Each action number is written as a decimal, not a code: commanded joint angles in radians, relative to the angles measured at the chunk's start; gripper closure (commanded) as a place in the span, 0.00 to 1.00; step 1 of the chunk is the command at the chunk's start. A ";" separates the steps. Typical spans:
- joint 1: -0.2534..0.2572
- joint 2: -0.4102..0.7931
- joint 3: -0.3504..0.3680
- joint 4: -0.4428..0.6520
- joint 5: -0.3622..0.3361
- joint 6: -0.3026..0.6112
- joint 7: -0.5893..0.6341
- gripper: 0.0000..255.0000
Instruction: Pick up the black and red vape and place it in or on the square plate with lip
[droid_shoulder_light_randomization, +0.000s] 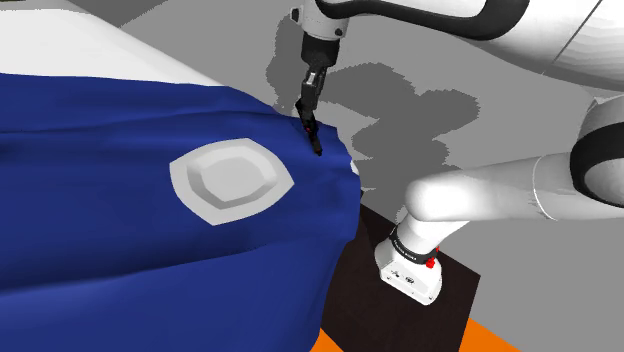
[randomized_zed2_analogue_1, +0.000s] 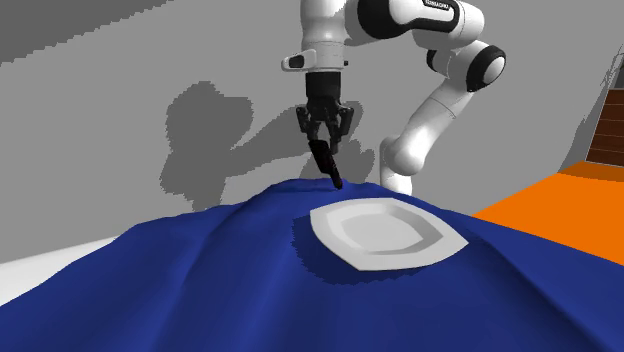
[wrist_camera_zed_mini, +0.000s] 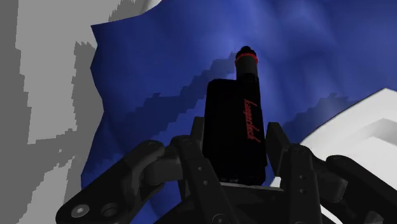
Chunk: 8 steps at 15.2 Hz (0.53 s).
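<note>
Vape (wrist_camera_zed_mini: 232, 127), black with a red ring, is clasped tilted by the gripper (randomized_zed2_analogue_1: 325, 140), fingers closed on its body; low over the blue cloth (droid_shoulder_light_randomization: 100, 200), at the shoulder view's right of the square plate (droid_shoulder_light_randomization: 185, 178); height should be gained first so the lip is cleared.

Red cursive lettering runs lengthwise down the black body of the vape (wrist_camera_zed_mini: 234, 127), just below its red-ringed tip; the word cannot be made out. Small white lettering on a dark joint of the arm (randomized_zed2_analogue_1: 405, 18), high above the vape, is likewise unreadable.
</note>
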 joint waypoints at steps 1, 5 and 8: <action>0.004 0.017 0.047 0.028 0.017 0.002 0.052 1.00; -0.004 0.077 0.153 0.111 0.035 0.009 0.160 1.00; -0.024 0.135 0.244 0.183 0.034 0.017 0.246 1.00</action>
